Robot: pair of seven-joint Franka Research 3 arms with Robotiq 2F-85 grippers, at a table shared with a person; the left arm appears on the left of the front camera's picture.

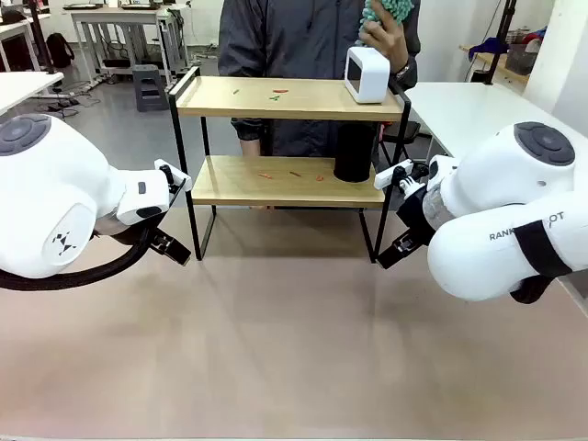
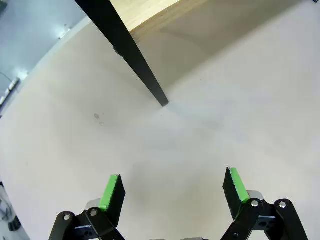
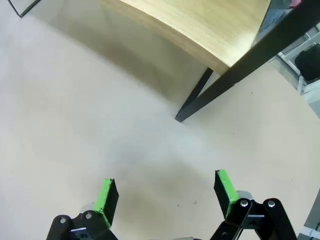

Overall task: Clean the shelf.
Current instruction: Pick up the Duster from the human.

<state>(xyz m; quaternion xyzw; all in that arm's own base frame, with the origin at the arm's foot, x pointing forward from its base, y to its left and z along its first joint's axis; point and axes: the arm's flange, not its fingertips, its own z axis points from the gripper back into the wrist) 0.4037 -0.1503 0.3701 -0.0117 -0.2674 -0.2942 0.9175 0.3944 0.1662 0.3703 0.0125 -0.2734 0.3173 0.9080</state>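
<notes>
The shelf [image 1: 276, 97] stands at the table's middle, two light boards in a black frame. Small orange and green scraps [image 1: 277, 92] lie on its top board, and more scraps [image 1: 294, 174] on the lower one. A white cube device [image 1: 367, 74] sits at the top board's right end, a black cylinder [image 1: 353, 152] below it. Behind the shelf, a person's hand holds up a teal cloth [image 1: 390, 11]. My left gripper [image 2: 172, 182] is open over bare table near a black shelf leg [image 2: 135, 60]. My right gripper [image 3: 165, 187] is open too, short of the shelf's right leg [image 3: 200, 100].
The beige tabletop [image 1: 294, 349] stretches wide between my arms and the front edge. A white desk [image 1: 469, 110] stands at the right, another [image 1: 23, 87] at the far left. Both grippers hang low beside the shelf's front legs.
</notes>
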